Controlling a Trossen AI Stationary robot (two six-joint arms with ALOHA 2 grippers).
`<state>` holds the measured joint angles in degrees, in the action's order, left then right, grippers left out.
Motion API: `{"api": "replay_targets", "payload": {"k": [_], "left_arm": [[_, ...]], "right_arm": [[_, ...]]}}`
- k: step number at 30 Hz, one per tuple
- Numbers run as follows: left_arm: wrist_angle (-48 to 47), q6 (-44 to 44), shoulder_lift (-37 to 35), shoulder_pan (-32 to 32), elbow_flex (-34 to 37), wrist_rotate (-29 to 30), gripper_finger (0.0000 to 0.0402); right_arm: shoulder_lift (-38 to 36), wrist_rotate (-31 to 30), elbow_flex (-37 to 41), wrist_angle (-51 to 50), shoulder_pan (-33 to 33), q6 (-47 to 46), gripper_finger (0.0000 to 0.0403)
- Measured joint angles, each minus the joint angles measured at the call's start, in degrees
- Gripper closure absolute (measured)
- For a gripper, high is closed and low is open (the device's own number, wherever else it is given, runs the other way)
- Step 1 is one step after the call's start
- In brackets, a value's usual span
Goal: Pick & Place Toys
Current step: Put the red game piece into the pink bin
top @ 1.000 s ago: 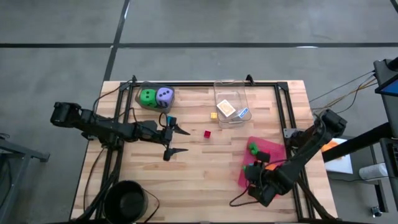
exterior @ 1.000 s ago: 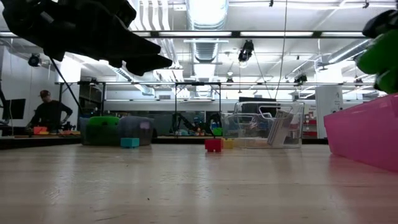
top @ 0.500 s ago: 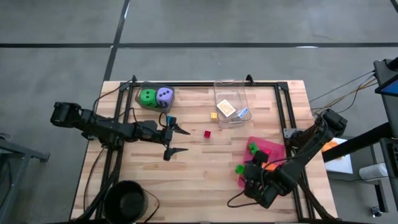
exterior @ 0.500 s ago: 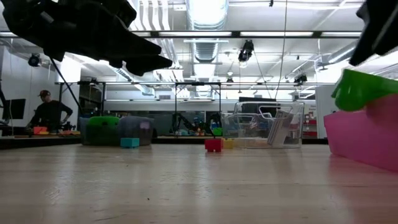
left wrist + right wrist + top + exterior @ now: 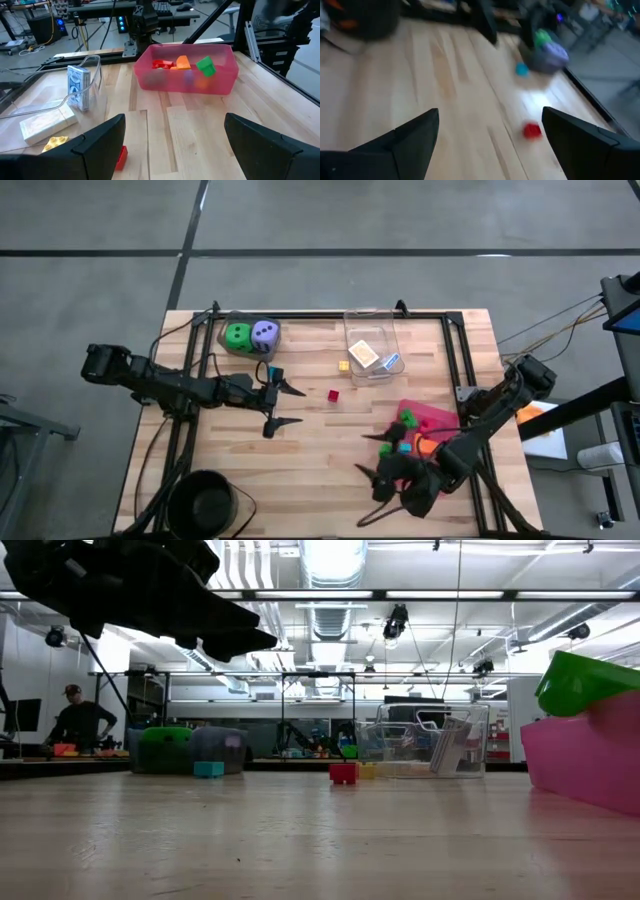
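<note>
Right gripper (image 5: 372, 463) has swung off the pink tray (image 5: 440, 420), fingers spread wide, empty; green brick (image 5: 407, 418) now lies in the tray. Left gripper (image 5: 283, 406) hangs open, idle. Next target, probably: red brick (image 5: 333, 395), mid-table; approach low and centred.

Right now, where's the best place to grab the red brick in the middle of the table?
Probably across the two opposite side faces of the red brick, coming straight down: it lies flat, alone on bare wood, with the open left gripper nearest.
</note>
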<state>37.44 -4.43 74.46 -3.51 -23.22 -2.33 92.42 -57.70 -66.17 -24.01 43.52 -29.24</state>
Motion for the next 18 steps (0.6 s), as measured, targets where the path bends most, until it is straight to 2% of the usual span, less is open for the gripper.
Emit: {"api": "replay_targets", "payload": {"k": [2,4,9,11,14,18], "left_arm": [[0.01,0.0,-0.01,0.0,0.0,0.0,0.0061],[0.01,0.0,0.0,0.0,0.0,0.0,0.0061],[0.01,0.0,0.0,0.0,0.0,0.0,0.0061],[0.01,0.01,0.0,0.0,0.0,0.0,0.0061],[-0.17,0.02,-0.01,0.0,0.0,0.0,0.0061],[-1.28,0.89,0.0,-0.02,0.0,-0.01,0.0061]], "right_arm": [[0.6,2.85,0.81,9.19,-1.04,7.68,0.0052],[1.32,8.27,2.32,20.31,-2.46,15.74,0.0051],[2.68,27.46,9.43,54.67,-6.9,33.32,0.0051],[2.28,33.07,13.09,64.62,-8.56,37.42,0.0051],[0.12,35.97,18.88,71.52,-11.08,39.75,0.0051],[-4.92,34.99,27.86,72.96,-14.15,36.92,0.0051]]}}
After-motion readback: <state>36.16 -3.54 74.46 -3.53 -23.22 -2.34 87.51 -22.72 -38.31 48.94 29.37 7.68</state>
